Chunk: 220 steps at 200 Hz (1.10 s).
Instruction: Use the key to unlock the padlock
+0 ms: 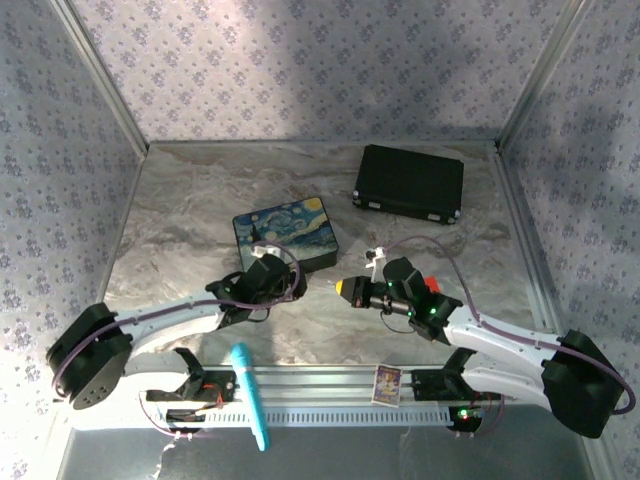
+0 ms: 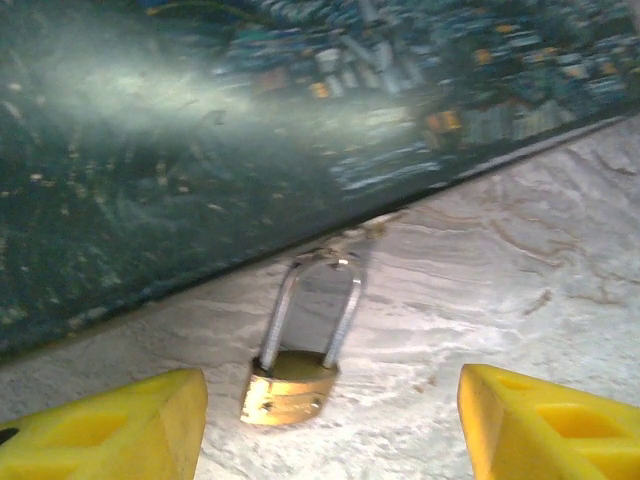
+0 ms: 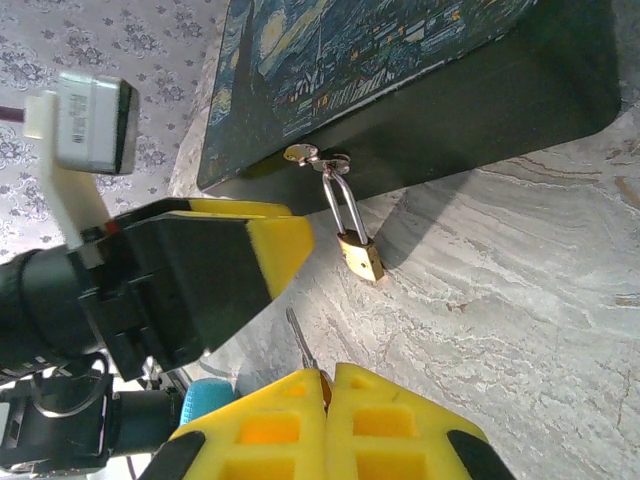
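The padlock [image 2: 288, 388] has a small brass body and a long silvery shackle. It hangs from the hasp [image 3: 305, 155] on the front of the painted box [image 3: 400, 50], and its body [image 3: 360, 255] rests on the marble table. My left gripper [image 2: 330, 430] is open, with one yellow finger [image 2: 110, 430] on each side of the padlock body, both clear of it. My right gripper [image 3: 325, 375] is shut on the key [image 3: 300, 338]. The thin blade sticks out from the fingertips toward the padlock, a short way below it. In the top view the right gripper [image 1: 345, 288] is just right of the box.
A black case [image 1: 410, 182] lies at the back right. By the near rail lie a teal tool [image 1: 250, 395] and a small card [image 1: 387, 383]. Patterned walls close in the table on three sides. The left arm's finger [image 3: 270, 245] sits close beside the key.
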Each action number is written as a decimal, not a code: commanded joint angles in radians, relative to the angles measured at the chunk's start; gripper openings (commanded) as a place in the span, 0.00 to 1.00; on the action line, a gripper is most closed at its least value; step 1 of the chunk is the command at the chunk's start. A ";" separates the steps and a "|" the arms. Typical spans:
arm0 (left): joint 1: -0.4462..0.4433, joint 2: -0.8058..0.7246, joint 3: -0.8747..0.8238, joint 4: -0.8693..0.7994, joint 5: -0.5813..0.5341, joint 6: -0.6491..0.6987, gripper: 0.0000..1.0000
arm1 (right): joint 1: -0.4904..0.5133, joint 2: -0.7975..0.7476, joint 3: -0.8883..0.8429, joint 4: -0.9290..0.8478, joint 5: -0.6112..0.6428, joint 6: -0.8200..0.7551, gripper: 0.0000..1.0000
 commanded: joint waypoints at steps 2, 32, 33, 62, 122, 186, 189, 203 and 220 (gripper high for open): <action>0.022 0.023 -0.046 0.150 0.028 0.040 0.65 | -0.002 -0.012 -0.007 -0.010 0.010 -0.020 0.00; 0.023 0.064 -0.087 0.291 0.037 0.056 0.65 | -0.002 -0.004 -0.015 0.000 0.017 -0.019 0.00; 0.023 0.066 -0.091 0.299 0.038 0.055 0.65 | -0.001 -0.005 -0.015 0.000 0.017 -0.018 0.00; 0.021 0.118 -0.137 0.433 0.046 0.009 0.62 | -0.001 0.004 -0.029 0.021 0.022 -0.011 0.00; -0.055 0.172 -0.086 0.385 -0.019 0.026 0.42 | 0.003 0.026 -0.045 0.045 0.026 -0.004 0.00; -0.060 0.216 -0.073 0.285 -0.098 -0.048 0.31 | 0.002 0.058 -0.061 0.080 0.029 0.008 0.00; -0.060 0.219 -0.073 0.283 -0.100 -0.053 0.31 | 0.002 0.060 -0.063 0.081 0.029 0.009 0.00; -0.066 0.233 -0.077 0.297 -0.112 -0.065 0.32 | 0.003 0.070 -0.063 0.088 0.029 0.012 0.00; -0.073 0.245 -0.074 0.309 -0.120 -0.073 0.36 | 0.003 0.078 -0.063 0.096 0.029 0.015 0.00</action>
